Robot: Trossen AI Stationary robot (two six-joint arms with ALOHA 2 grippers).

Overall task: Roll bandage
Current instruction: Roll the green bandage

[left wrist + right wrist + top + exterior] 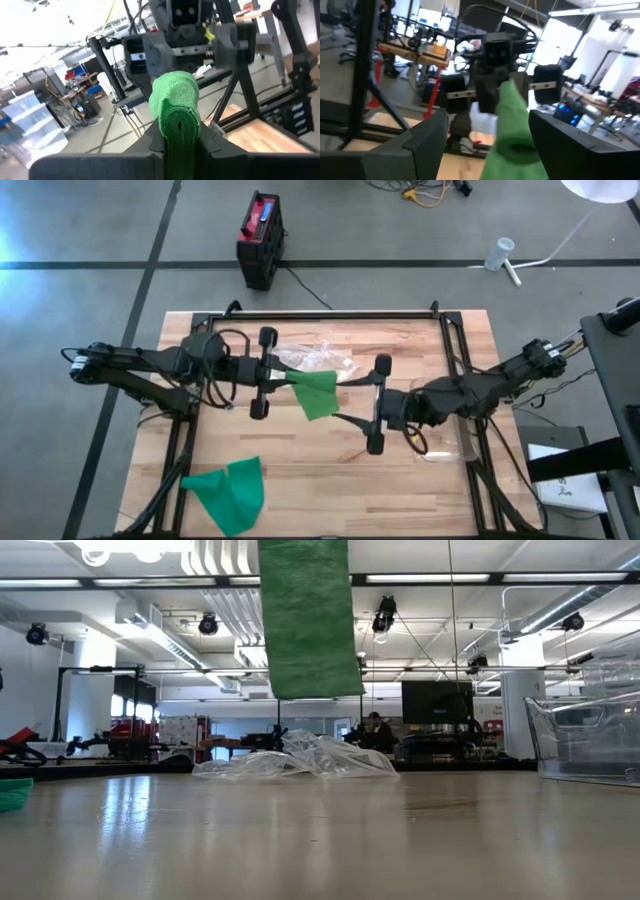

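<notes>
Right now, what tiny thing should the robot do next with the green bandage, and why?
Probably draw the right pincer back a little: it stands open around the roll end, while the left pincer is shut on the bandage, whose tail hangs free above the table.

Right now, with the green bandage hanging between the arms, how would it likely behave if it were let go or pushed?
The green bandage probably flops: its free end hangs limp off the table in the low view. It looks light and thin. The rolled end would likely loosen if the left gripper, shut on it, let go, since the right gripper stands open.
</notes>
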